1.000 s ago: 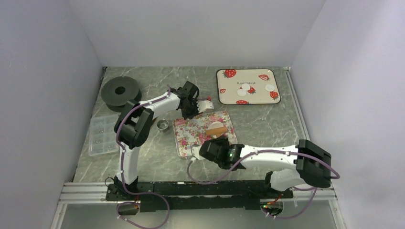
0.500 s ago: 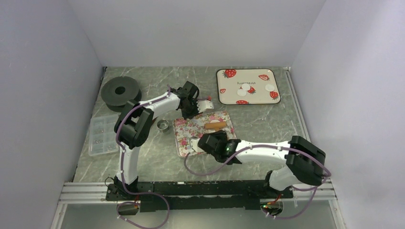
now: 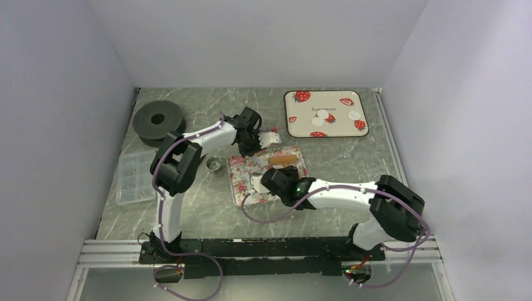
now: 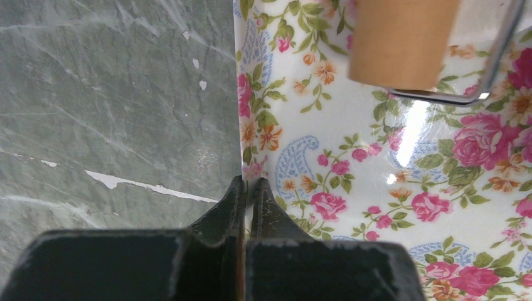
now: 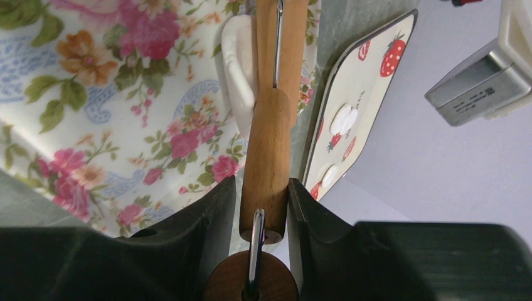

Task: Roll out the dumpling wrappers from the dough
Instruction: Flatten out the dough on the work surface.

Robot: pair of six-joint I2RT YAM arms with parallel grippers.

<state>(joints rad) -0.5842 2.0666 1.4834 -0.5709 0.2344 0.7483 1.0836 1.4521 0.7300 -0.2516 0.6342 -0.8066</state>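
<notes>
Right gripper (image 5: 261, 188) clamped on wooden roller (image 5: 268, 150) handle | we log it shifted up-frame since earlier | left gripper (image 4: 250, 188) unmoved, fingers together at floral mat (image 4: 339, 188) edge

A floral tray (image 3: 241, 182) lies on the grey marble table (image 3: 207, 106), its edge caught between the left jaws. A wooden rolling pin (image 5: 266, 163) has its handle between the right jaws and its roller ahead of them, over the floral tray. A small metal cup (image 3: 214, 164) stands just left of the left jaws. A black spool (image 3: 157, 118) and a clear compartment box (image 3: 133, 177) lie well to their left. A strawberry-print tray (image 3: 339, 128) lies well beyond the right jaws.
</notes>
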